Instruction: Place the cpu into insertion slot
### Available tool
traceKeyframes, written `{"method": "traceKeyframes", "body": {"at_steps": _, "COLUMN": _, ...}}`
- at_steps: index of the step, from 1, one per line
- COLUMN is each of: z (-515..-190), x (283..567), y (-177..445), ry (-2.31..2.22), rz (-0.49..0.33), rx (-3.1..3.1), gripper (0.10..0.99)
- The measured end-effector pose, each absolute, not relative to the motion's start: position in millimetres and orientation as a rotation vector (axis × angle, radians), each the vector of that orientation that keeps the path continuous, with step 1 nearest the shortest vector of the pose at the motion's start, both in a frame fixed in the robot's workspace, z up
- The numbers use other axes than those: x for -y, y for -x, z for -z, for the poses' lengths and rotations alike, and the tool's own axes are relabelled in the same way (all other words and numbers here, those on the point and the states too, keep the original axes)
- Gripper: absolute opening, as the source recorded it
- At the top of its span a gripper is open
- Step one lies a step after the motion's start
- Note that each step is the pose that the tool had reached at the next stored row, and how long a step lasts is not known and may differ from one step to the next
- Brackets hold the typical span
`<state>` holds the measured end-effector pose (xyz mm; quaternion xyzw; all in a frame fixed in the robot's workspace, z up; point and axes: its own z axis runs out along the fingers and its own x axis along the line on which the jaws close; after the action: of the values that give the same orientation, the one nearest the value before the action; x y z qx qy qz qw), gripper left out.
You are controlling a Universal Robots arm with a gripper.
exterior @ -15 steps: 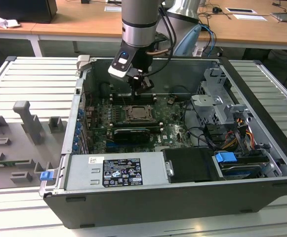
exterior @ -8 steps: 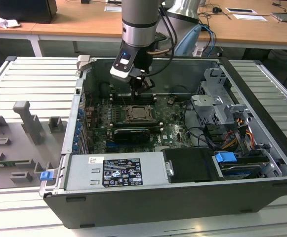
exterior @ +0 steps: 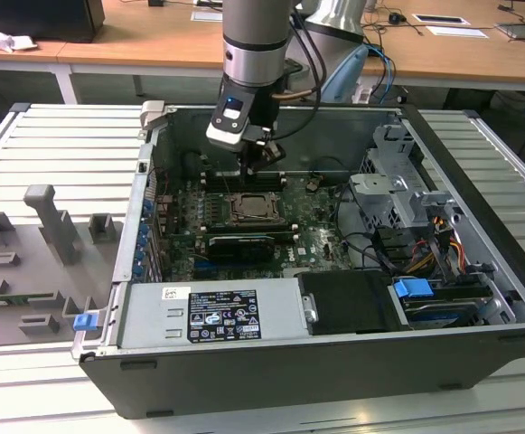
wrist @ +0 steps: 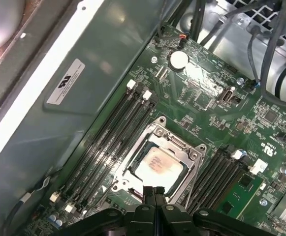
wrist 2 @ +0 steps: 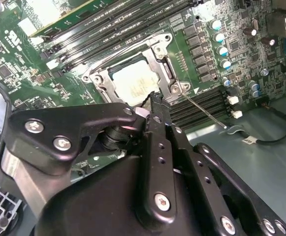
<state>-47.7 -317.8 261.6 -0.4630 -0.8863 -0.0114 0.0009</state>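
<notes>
First wrist view: cpu (wrist: 157,164) lies flat, squared inside insertion slot (wrist: 182,142), fingers (wrist: 147,192) pressed together.

Pale sq. cpu (wrist: 157,165) flat inside insertion slot (wrist: 179,146).

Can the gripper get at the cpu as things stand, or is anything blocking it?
Probably yes: the cpu lies bare in the insertion slot, nothing over it, and the shut gripper hangs close by its edge.
</notes>
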Motion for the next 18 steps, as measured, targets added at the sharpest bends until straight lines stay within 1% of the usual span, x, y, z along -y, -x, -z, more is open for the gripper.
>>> {"method": "traceKeyframes", "body": {"at_steps": 18, "z": -261.6, "x": 317.8, "y": 47.7, "ry": 1.268, "rz": 0.035, "rx": 2.870, "gripper": 0.106}}
